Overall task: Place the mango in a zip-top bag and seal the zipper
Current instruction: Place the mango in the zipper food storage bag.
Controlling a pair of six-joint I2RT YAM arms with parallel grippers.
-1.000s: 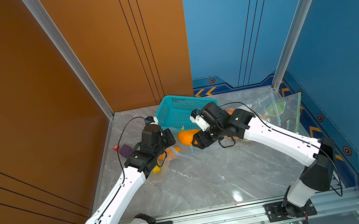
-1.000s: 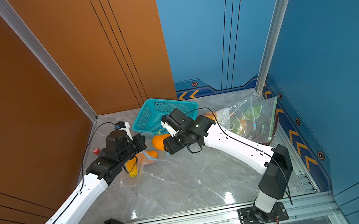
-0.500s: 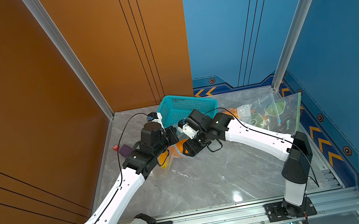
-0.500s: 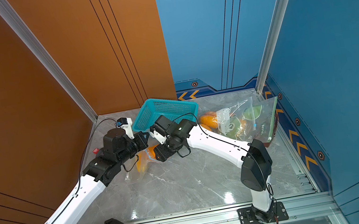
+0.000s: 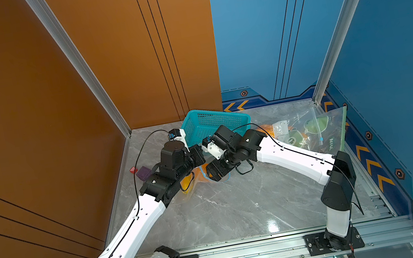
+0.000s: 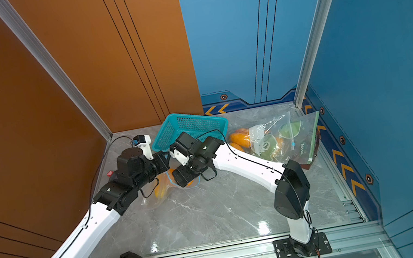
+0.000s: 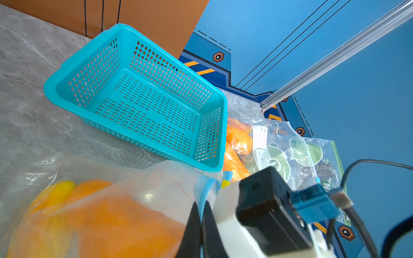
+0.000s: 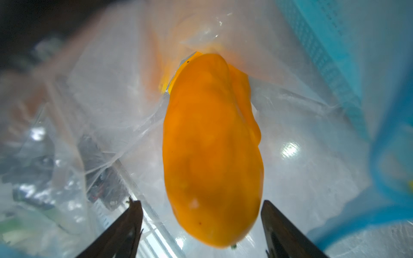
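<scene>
The orange mango (image 8: 212, 145) lies inside the clear zip-top bag (image 7: 156, 185), beside a yellow fruit (image 7: 55, 192). My right gripper (image 8: 201, 202) is open inside the bag's mouth. Its fingers stand either side of the mango's near end, with a clear gap on one side. My left gripper (image 7: 200, 204) is shut on the bag's blue zipper strip (image 7: 206, 189) and holds that edge up. In both top views the two grippers meet over the bag (image 5: 191, 185) (image 6: 154, 199) in front of the basket, and the mango is mostly hidden under my right gripper (image 5: 209, 173).
A teal mesh basket (image 5: 216, 125) (image 7: 143, 100) stands tilted just behind the grippers. Printed bags with orange fruit (image 5: 312, 131) lie at the back right against the blue wall. A purple block (image 5: 143, 172) sits near the orange left wall.
My right arm carried the mango leftward into the bag's mouth, then its jaws widened off it. My left gripper kept its hold on the zipper edge.
</scene>
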